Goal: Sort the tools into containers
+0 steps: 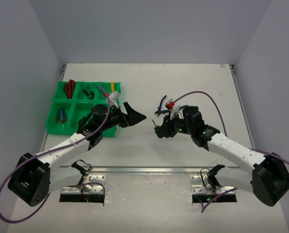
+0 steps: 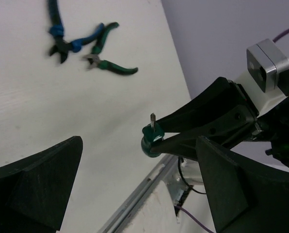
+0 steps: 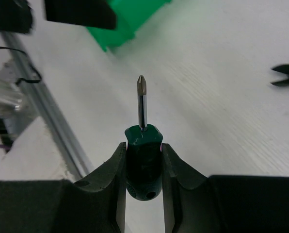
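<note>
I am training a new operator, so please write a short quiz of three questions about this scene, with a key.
1. True or false: the left gripper has its fingers open and holds nothing.
2. What do the fingers of the right gripper hold? A) a yellow-handled screwdriver B) a stubby green-handled screwdriver C) red pliers
3. Fill in: the blue pliers and the green pliers lie on the ____, outside the green tray.

Key: 1 true; 2 B; 3 table.
</note>
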### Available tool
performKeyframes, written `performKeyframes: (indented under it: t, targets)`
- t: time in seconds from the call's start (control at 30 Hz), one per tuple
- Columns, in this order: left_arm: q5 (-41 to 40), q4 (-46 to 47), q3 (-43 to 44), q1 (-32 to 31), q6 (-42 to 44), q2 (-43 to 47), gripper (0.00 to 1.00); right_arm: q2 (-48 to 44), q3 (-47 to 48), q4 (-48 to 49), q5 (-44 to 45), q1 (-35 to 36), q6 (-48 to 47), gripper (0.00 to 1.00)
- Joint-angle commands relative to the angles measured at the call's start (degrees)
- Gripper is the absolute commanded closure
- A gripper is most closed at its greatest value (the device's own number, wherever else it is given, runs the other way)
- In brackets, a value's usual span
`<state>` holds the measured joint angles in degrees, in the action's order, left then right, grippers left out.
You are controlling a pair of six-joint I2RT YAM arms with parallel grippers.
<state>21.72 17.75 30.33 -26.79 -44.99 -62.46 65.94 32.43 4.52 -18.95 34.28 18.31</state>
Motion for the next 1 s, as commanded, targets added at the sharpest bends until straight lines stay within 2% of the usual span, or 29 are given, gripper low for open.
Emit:
performKeyframes:
  t: [0.0,0.07,0.2,0.23,0.3,0.4,0.43,0.53,0.57,0.6,0.63,0.67,0.7,0.73,0.77,0.8,0.83,0.87,0.93,0.97]
  targets:
    - [4.71,16.16,2.69,-5.53,-3.31,-3.04,0.00,-3.15,-0.93,15.71,-15.50,0.17,5.45,1.00]
    - [4.21,17.04,3.15,-7.09,-3.52,-4.61,0.05,-3.33,-0.56,16.82,-17.74,0.14,6.64,1.00]
    - [4.08,21.69,3.50,-8.76,-4.53,-7.38,0.26,-4.04,0.08,18.91,-19.83,0.17,8.71,1.00]
    - [4.32,22.22,3.92,-9.08,-4.71,-8.39,0.36,-4.14,0.30,18.87,-19.68,0.10,8.97,1.00]
    - [4.52,22.42,4.81,-10.14,-4.70,-9.59,0.62,-4.14,0.97,18.75,-19.87,0.17,9.36,1.00]
    - [4.56,22.47,5.09,-10.53,-4.33,-9.91,0.92,-4.21,1.41,18.57,-19.60,0.08,9.52,1.00]
    - [4.41,22.46,5.04,-10.52,-4.13,-9.73,0.99,-4.25,1.46,18.31,-19.32,0.13,9.51,1.00]
    - [2.56,19.60,5.33,-10.54,-2.97,-8.47,1.00,-4.11,1.61,17.75,-17.90,0.17,9.55,0.98]
    - [1.18,17.64,5.74,-10.48,-2.22,-8.26,1.00,-3.96,1.75,17.37,-17.57,0.17,9.63,0.91]
    - [-1.90,13.30,6.70,-10.46,-0.40,-7.43,1.00,-3.86,2.07,16.26,-16.44,0.15,9.98,0.74]
    - [-4.85,8.96,7.90,-10.37,1.39,-6.95,1.00,-3.70,2.35,15.00,-13.20,0.08,10.39,0.34]
    - [-10.00,3.27,9.81,-10.16,3.63,-6.36,1.00,-3.61,2.88,13.00,-10.69,0.08,10.59,0.06]
    - [-20.90,-7.75,13.68,-9.39,7.39,-5.82,1.00,-3.49,4.25,8.18,-6.69,0.08,10.54,0.02]
    - [-28.85,-14.37,16.00,-8.60,9.43,-5.72,1.00,-3.39,5.40,4.45,-2.53,0.08,10.46,0.01]
    - [-34.67,-15.80,16.51,-7.38,10.20,-5.87,1.00,-3.31,5.72,0.64,1.81,0.08,10.43,0.01]
    - [-40.62,-22.63,18.08,-4.26,10.47,-6.03,1.00,-2.95,7.72,-4.61,8.31,0.08,10.49,0.01]
    - [-44.55,-27.23,18.87,-0.41,10.64,-5.61,1.00,-2.69,9.44,-8.75,13.63,0.08,10.38,0.01]
    - [-46.91,-27.92,18.49,3.39,10.93,-4.73,1.00,-2.62,10.20,-11.40,16.98,0.08,10.09,0.01]
    - [-52.69,-27.85,16.68,9.77,12.63,-2.72,1.00,-3.19,10.35,-13.47,18.49,0.07,8.90,0.01]
    - [-53.11,-27.93,16.60,10.39,12.69,-2.44,1.00,-3.33,10.12,-13.50,18.49,0.00,8.54,0.01]
